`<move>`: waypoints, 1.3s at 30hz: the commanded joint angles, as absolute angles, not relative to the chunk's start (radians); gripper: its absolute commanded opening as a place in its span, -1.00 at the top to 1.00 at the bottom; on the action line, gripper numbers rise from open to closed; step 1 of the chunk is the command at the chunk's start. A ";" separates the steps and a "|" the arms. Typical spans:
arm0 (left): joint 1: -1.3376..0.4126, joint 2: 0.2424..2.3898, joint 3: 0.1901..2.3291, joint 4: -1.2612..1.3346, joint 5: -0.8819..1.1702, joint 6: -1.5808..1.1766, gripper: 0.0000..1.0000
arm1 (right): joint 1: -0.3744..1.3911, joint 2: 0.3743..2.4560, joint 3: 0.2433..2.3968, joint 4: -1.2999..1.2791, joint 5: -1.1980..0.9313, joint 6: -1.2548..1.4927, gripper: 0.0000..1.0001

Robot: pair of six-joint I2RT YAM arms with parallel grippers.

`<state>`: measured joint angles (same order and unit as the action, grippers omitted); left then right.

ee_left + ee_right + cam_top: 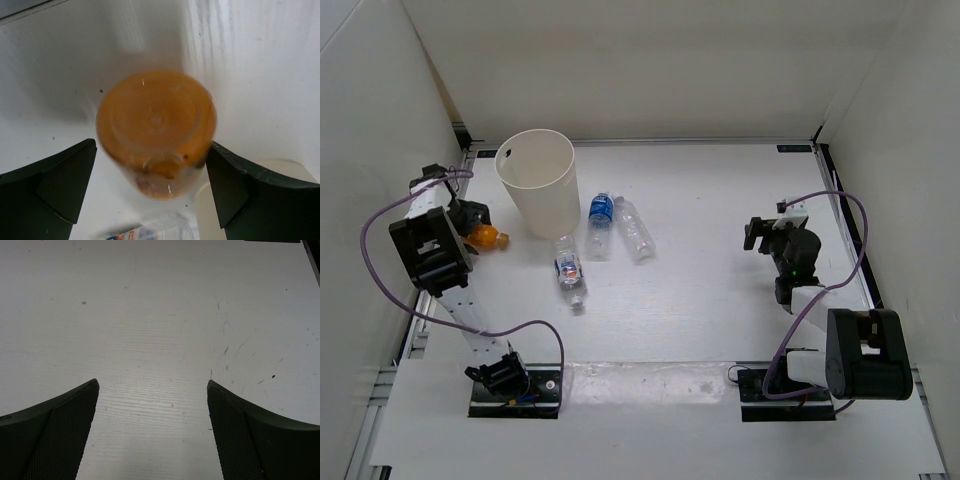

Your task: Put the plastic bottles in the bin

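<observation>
The small orange-yellow bottle (486, 238) lies at the table's left edge. In the left wrist view it is blurred (156, 125), seen end-on between my wide-spread fingers. My left gripper (470, 218) (151, 172) is open around it; the right finger is close to or touching it. The cream-white bin (542, 190) stands upright just to the right. A blue-labelled bottle (600, 220), an unlabelled one (636, 233) and a red-and-blue-labelled one (570, 268) (150, 231) lie beside the bin. My right gripper (761, 234) (152, 410) is open and empty over bare table.
White walls enclose the table on the left, back and right; the left wall is close behind my left arm. A purple cable (380, 215) loops from the left arm, another (850, 215) from the right arm.
</observation>
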<state>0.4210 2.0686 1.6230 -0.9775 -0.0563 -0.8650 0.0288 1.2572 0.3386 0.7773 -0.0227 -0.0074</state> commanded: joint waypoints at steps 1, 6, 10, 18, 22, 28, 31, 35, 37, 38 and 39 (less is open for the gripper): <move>0.425 2.106 1.664 -0.994 -0.003 -0.867 -1.00 | 0.037 1.247 0.374 0.796 -0.005 -0.008 -0.80; 0.425 2.105 1.641 -0.989 0.020 -0.868 -0.64 | 0.038 1.250 0.376 0.799 -0.005 -0.009 -0.80; 0.422 2.059 1.615 -0.992 0.008 -0.868 -0.40 | 0.034 1.247 0.377 0.799 -0.005 -0.011 -0.80; 0.413 1.830 1.531 -0.934 0.060 -0.948 -0.08 | 0.031 1.250 0.373 0.808 -0.005 -0.014 -0.80; 0.396 1.740 1.615 -0.900 0.093 -0.953 0.09 | 0.026 1.252 0.373 0.808 -0.005 -0.014 -0.80; 0.345 1.681 1.769 -0.870 0.100 -0.905 0.15 | 0.023 1.252 0.374 0.808 -0.009 -0.014 -0.80; 0.318 1.642 1.792 -0.800 0.094 -0.902 0.15 | 0.025 1.253 0.373 0.810 -0.005 -0.014 -0.80; 0.293 1.620 1.802 -0.730 0.069 -0.925 0.17 | 0.028 1.255 0.374 0.811 -0.005 -0.015 -0.80; 0.290 1.620 1.773 -0.659 0.113 -0.893 0.17 | 0.031 1.253 0.373 0.811 -0.005 -0.015 -0.80; 0.285 1.623 1.776 -0.637 0.123 -0.879 0.17 | 0.029 1.255 0.373 0.810 -0.005 -0.015 -0.80; 0.266 1.631 1.802 -0.637 0.115 -0.873 0.17 | 0.029 1.253 0.370 0.810 -0.005 -0.015 -0.80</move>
